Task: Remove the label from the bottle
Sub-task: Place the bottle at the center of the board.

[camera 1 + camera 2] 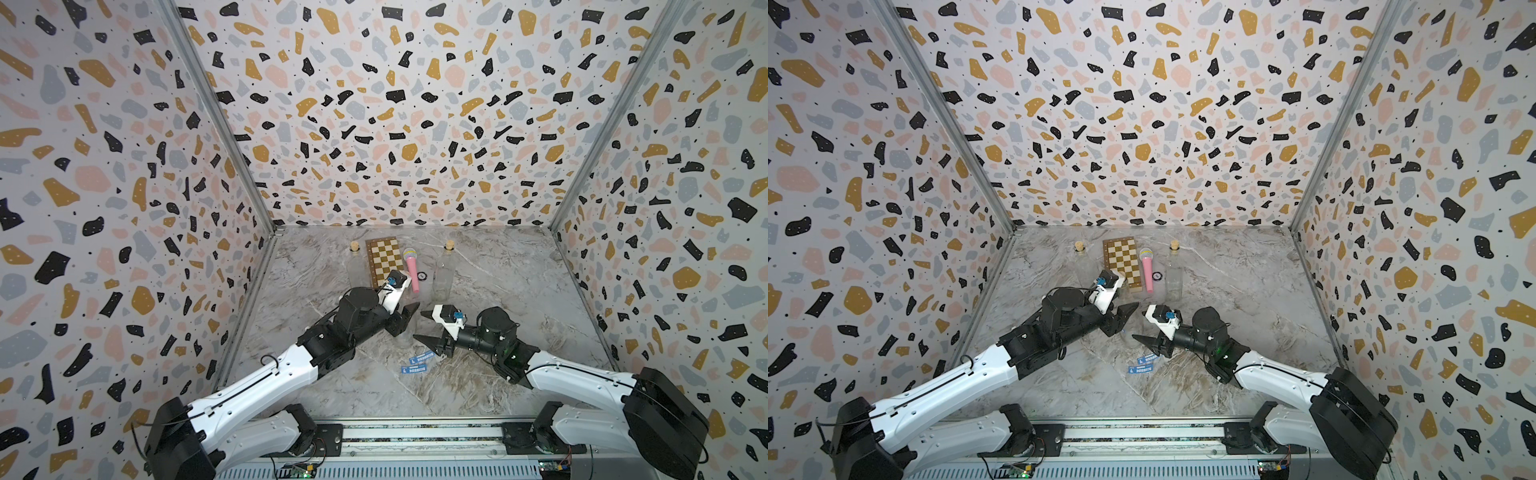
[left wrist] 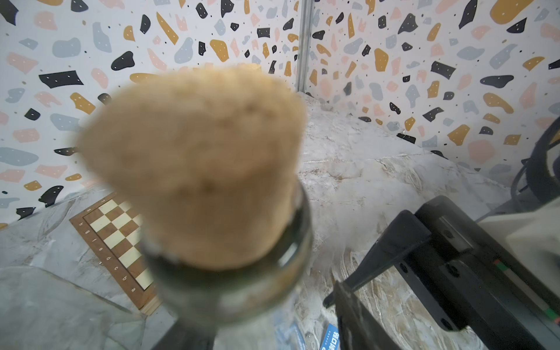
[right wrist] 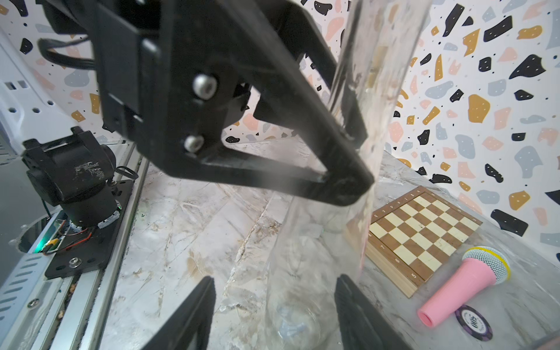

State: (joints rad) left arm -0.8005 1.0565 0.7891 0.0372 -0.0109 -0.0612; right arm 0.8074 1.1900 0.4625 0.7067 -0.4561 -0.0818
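Mid-counter, I see right gripper (image 3: 274, 278) low, parted just short of the bottle (image 3: 306, 236); left gripper (image 1: 405, 318) at its neck, clench indeterminable.

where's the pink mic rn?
In both top views the pink microphone lies at the back centre of the table, between the chessboard and a corked clear bottle, a poker chip beside its handle.

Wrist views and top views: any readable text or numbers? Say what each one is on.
"h g f e d c b a": along one border of the chessboard, left wrist view.
"7 6 5": along its other border, right wrist view.
Blue labels lying on the table: white print, too small to read in both top views; cut off and blurred in the left wrist view.
Poker chip: centre marking too blurred to read.
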